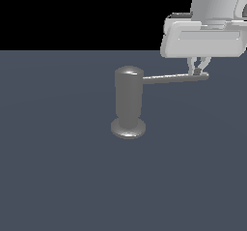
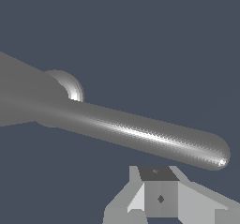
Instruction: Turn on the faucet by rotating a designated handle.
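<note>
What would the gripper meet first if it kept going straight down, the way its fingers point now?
Probably the handle: the gripper sits right above its outer end. In the wrist view the rod lies slightly beside the fingers, so it might just miss.

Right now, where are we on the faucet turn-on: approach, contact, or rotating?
Approach looks done: the tool sits at the outer end of the handle, which juts toward the exterior view's right from the faucet. In hand: making contact; the wrist view shows a fingertip beside the rod's tip, touching or not I cannot tell. Left: pushing the handle around; nothing here shows rotation.
</note>
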Motion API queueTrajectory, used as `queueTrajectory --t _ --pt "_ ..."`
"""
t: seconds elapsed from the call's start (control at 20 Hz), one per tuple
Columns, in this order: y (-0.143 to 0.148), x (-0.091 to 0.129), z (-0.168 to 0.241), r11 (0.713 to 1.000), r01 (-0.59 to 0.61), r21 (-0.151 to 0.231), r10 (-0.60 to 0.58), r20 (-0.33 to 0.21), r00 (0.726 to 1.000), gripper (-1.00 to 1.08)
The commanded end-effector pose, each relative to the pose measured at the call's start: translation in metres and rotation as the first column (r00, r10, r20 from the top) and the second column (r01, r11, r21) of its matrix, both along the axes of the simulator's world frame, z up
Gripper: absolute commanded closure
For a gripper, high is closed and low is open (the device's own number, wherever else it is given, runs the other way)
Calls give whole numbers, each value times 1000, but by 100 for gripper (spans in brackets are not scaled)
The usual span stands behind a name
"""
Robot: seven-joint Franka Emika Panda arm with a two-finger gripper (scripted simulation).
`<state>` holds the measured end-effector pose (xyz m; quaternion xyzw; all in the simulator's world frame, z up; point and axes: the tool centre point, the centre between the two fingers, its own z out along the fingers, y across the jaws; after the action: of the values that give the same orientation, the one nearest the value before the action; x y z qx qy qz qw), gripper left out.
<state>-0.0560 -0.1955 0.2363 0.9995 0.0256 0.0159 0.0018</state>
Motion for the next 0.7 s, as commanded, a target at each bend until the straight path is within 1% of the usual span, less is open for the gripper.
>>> queueTrajectory --t 0.0,0.45,0.5,0.65 --pt "-18 -3 -13 1000 26 1 -26 -25 999 108" --pt "-33 15 -16 1000 31 3 -31 -31 999 108" --pt "-8 28 2 1000 -13 4 13 2 1000 108" --pt "-8 38 1 1000 -10 4 10 0 1000 108"
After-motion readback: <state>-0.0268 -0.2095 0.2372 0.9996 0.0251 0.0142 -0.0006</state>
